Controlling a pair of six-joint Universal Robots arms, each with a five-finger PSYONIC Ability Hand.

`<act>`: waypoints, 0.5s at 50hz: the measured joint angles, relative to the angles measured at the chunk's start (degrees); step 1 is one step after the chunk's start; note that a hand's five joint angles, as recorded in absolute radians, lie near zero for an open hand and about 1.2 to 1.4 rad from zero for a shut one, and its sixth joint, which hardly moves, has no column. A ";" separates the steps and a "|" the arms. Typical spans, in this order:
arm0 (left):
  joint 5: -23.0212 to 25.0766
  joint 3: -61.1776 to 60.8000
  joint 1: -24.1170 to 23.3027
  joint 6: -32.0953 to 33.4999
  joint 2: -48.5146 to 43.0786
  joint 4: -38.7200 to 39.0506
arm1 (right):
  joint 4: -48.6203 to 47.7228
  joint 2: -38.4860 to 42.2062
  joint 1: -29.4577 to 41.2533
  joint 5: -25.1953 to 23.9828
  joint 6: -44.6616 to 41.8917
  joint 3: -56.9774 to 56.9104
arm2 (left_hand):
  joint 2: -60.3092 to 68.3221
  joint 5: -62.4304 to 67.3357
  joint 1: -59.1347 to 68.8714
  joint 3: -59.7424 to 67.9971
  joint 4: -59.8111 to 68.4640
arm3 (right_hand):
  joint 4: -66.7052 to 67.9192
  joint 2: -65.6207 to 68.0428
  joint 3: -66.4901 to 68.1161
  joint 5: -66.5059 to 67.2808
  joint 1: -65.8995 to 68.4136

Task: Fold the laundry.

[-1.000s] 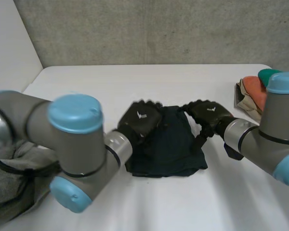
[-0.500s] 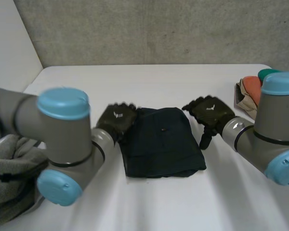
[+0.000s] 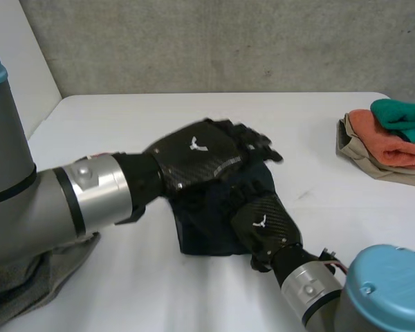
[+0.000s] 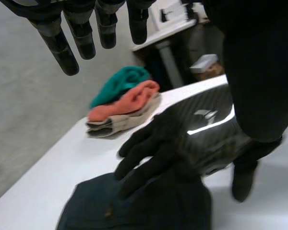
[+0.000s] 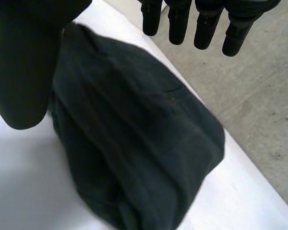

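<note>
Both hands are open, holding nothing: left hand (image 3: 197, 158) over the dark cloth (image 3: 206, 225) at its far edge, right hand (image 3: 263, 225) at its near edge. White table (image 3: 311, 124) all round.

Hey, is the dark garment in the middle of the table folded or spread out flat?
Folded. The dark garment lies as a compact bundle, and the right wrist view shows stacked layers along its edge.

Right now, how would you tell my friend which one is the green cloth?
On the white table, look at the right edge, away from the dark garment in the middle. A small stack of folded cloths lies there. The teal cloth is on top, above the orange cloth and the beige cloth.
</note>
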 measured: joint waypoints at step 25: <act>-4.93 -0.92 -3.41 -1.46 -0.86 4.51 | -13.21 17.18 -1.75 0.29 -7.58 -9.64 | 0.00 0.00 0.00 0.00 0.00 | 0.00 0.05 0.00 0.00 0.04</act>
